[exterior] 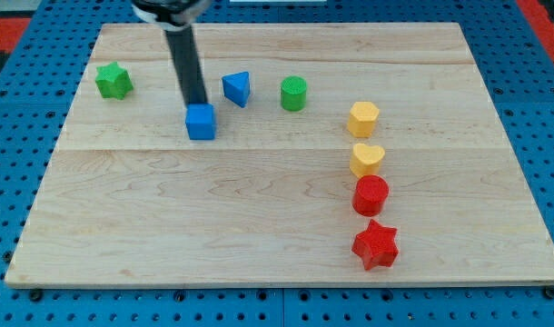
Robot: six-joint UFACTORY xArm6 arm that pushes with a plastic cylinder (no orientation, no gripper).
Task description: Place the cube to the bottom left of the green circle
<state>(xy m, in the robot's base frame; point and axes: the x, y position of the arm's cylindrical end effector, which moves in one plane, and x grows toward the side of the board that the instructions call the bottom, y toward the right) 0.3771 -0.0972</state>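
Note:
The blue cube [202,122] lies on the wooden board, left of centre in the upper half. My tip [197,103] stands at the cube's top edge, touching or nearly touching it. The green circle [293,93] lies to the right of the cube and a little higher. A blue triangle [237,87] lies between them, just above and right of the cube.
A green star [114,80] lies at the upper left. At the right a column runs downward: yellow hexagon [363,118], yellow heart [367,158], red circle [370,194], red star [376,243]. The wooden board [168,227] sits on a blue pegboard.

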